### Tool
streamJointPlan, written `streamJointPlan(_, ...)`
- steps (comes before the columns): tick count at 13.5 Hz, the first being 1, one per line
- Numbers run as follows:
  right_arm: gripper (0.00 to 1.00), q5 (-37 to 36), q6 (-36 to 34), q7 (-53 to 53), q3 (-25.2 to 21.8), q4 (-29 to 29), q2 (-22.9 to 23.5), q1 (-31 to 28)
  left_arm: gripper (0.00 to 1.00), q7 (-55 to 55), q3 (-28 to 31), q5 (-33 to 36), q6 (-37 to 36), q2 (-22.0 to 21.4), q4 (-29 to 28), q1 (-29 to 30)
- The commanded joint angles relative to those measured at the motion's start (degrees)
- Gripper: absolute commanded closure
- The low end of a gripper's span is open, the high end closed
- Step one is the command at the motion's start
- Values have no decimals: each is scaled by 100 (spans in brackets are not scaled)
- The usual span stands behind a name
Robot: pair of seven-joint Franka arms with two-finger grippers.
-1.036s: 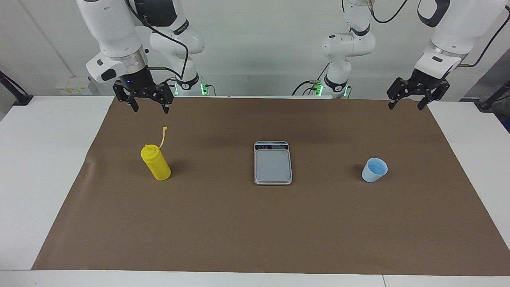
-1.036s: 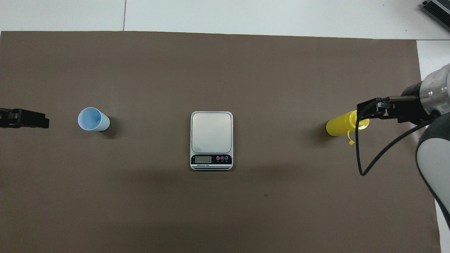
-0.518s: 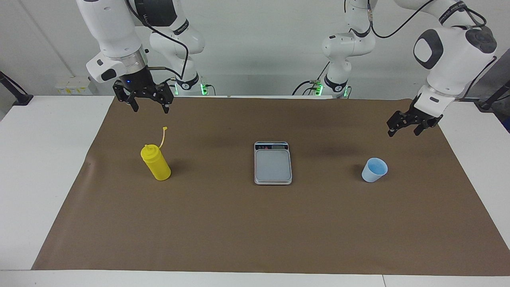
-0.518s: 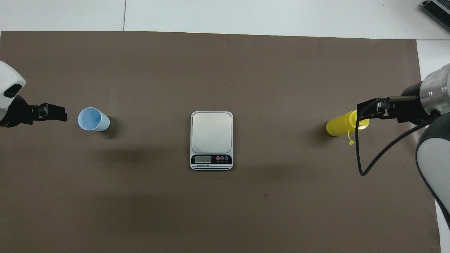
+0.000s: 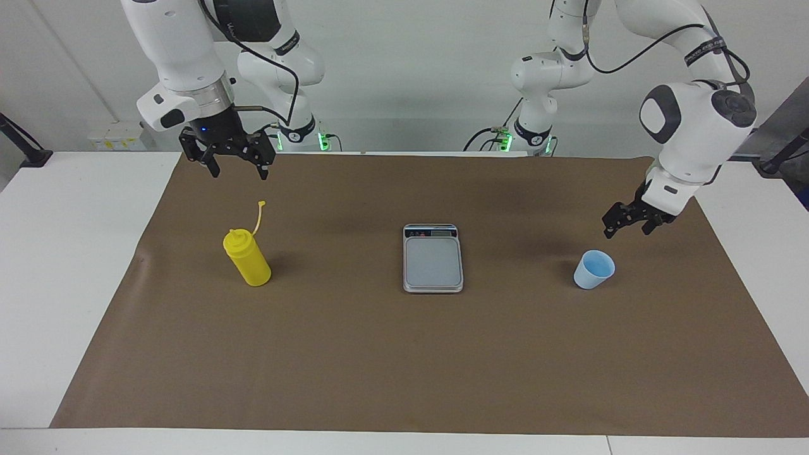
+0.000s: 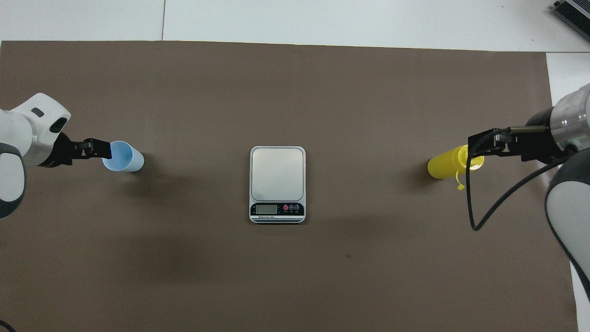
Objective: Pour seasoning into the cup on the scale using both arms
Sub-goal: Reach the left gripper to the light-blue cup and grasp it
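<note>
Two arms work over a white bench (image 5: 76, 265) w/ a brown mat (image 5: 404, 360), plain white wall at the robots' end. Scale (image 5: 433, 260) sits mid-mat, plate bare, prob. awaiting the cup. Seasoning (image 5: 248, 259) stands upright toward the right arm's end; right end effector (image 5: 239, 165) waits above, fingers wide, holding nothing. Cup (image 5: 594, 270) stands upright toward the left arm's end; left end effector (image 5: 624, 222), wide, hangs just above it (not touching).
</note>
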Motion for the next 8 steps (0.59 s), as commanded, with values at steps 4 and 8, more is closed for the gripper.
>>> streamJointPlan(4, 0, 6, 77, 38, 34, -148, -125, -73, 0, -394, -46, 6, 644, 388, -287, 63)
streamJointPlan(8, 0, 6, 77, 38, 34, -148, -125, -65, 0, -403, -46, 6, 1030, 529, -541, 54)
